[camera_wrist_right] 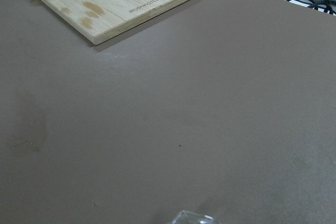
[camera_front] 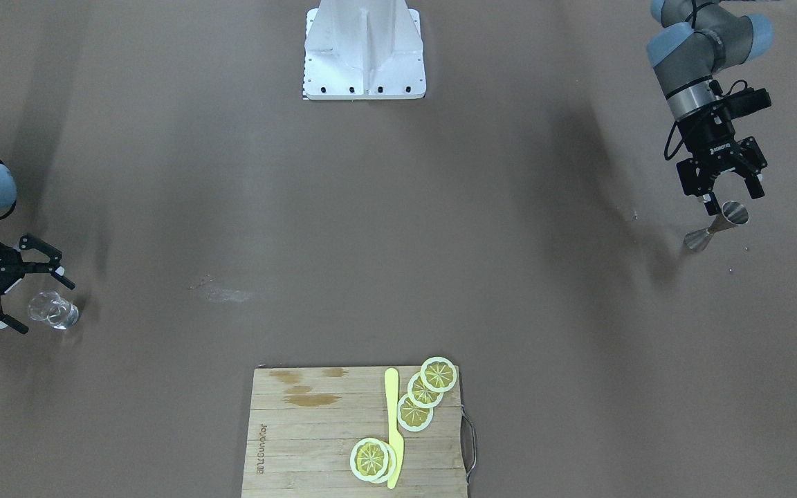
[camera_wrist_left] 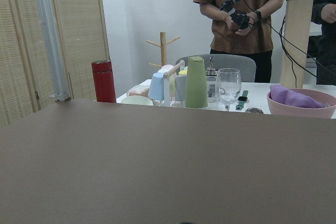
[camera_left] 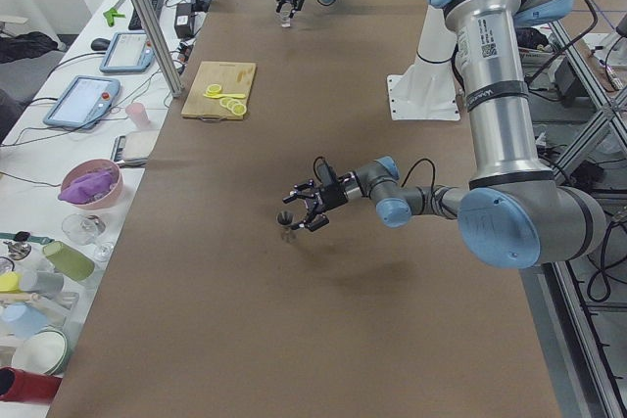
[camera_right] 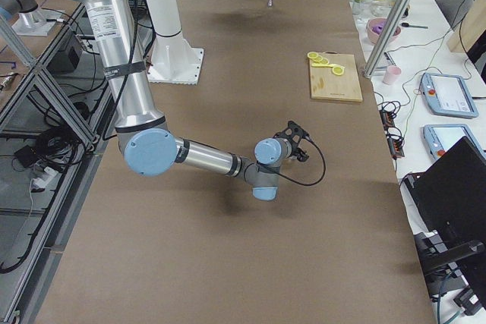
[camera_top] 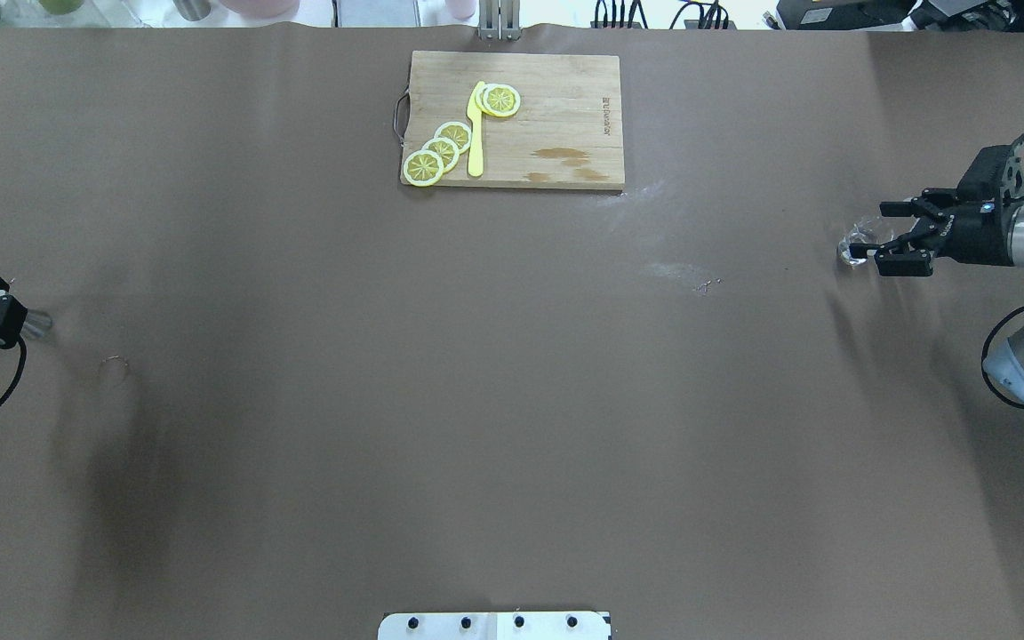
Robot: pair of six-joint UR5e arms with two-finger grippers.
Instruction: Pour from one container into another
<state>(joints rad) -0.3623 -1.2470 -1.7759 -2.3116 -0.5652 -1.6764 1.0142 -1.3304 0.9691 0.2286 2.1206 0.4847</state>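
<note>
tumbler [camera_wrist_right: 191, 217] rim pokes in just under the right wrist camera, at the right end of the table [camera_front: 398, 228], unclamped between the spread fingers of the right gripper [camera_front: 46, 308]. far left, the jigger [camera_front: 717, 227] seems to stand upright, long axis vertical, a mouth skyward, by the parted fingers of the left gripper [camera_front: 734, 199]; best pinch its waist squarely and lift it level.

Bright, even overhead light; soft diffuse shadows; sharp focus.

A shiny steel hourglass jigger [camera_front: 715, 227], a clear glass tumbler [camera_front: 52, 310], a pale wooden board [camera_front: 301, 443] and a matt brown table cover [camera_front: 398, 242] are seen.
</note>
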